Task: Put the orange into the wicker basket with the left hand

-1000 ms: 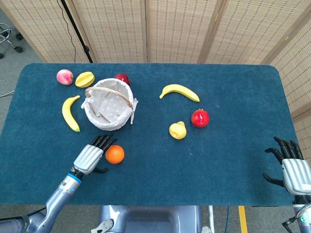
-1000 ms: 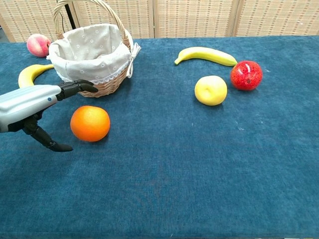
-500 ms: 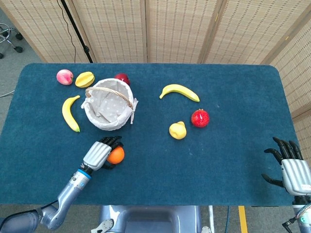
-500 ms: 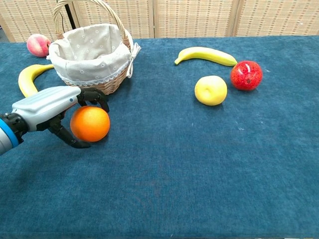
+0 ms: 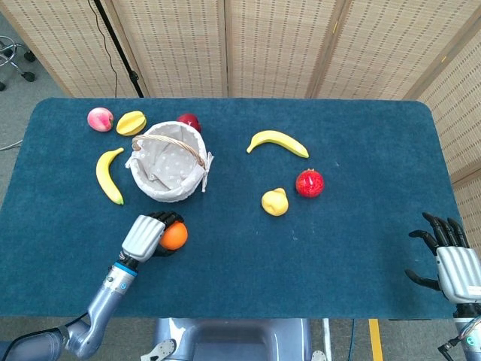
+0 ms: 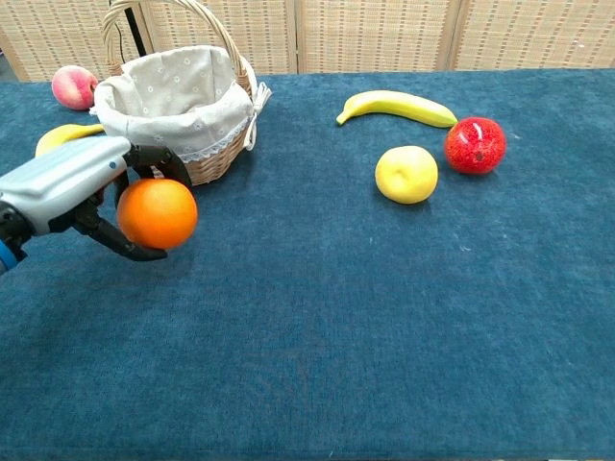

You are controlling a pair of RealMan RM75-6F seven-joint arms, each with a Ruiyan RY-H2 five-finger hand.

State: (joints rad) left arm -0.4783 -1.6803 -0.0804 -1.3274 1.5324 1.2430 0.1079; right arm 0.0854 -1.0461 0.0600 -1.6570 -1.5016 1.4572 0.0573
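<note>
The left hand [image 6: 72, 187] gripped the round orange fruit [image 6: 157, 213] just in front of the cloth-lined wicker basket [image 5: 167, 162]; carrying it over the rim and releasing remained. Half a second earlier it sat on the cloth, fingers just closing; now it looked lifted, nearer the basket. The right hand [image 5: 449, 263] lay open, far off.

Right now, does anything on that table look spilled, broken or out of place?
Nothing stands out. The wicker basket stands upright with its cloth lining in place, the fruit lies whole on the blue table, and the left hand holds the orange beside the basket.
</note>
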